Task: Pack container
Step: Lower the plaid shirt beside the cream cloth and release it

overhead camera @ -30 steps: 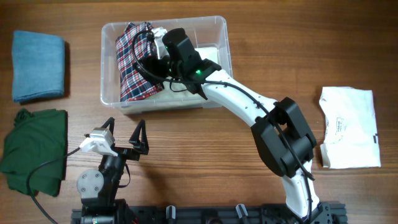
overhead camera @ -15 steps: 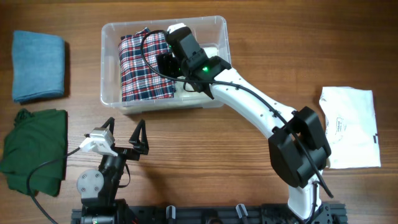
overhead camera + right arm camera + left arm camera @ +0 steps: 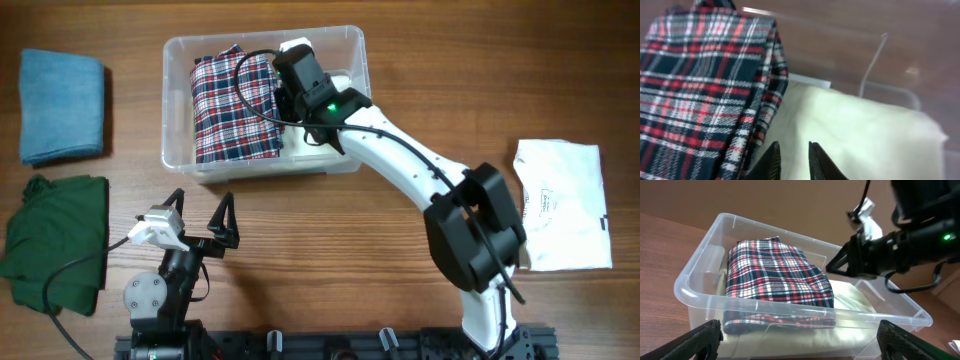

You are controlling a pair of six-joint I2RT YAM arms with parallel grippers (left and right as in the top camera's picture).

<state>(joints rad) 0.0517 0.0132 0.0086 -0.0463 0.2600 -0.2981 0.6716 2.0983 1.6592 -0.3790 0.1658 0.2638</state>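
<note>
The container [image 3: 358, 100] is a clear plastic bin at the table's far middle, also seen in the left wrist view [image 3: 690, 280]. In its left half lies a folded red, white and navy plaid cloth [image 3: 232, 105] [image 3: 775, 275] [image 3: 700, 75], on top of a cream cloth [image 3: 305, 150] [image 3: 865, 130]. My right gripper [image 3: 794, 150] hovers inside the bin just right of the plaid cloth's edge. Its jaws are almost together and hold nothing. My left gripper [image 3: 202, 212] [image 3: 799, 335] stands wide open in front of the bin's near wall, holding nothing.
A folded blue cloth [image 3: 62, 105] lies at the far left, and a crumpled green cloth [image 3: 55, 240] lies below it. A white folded garment [image 3: 562, 205] lies at the right. The right arm reaches across the middle of the table into the bin.
The plaid cloth went from bunched under the right gripper to lying flat in the bin. The right gripper let it go, shifted slightly right and closed its jaws. The left arm stayed still.
</note>
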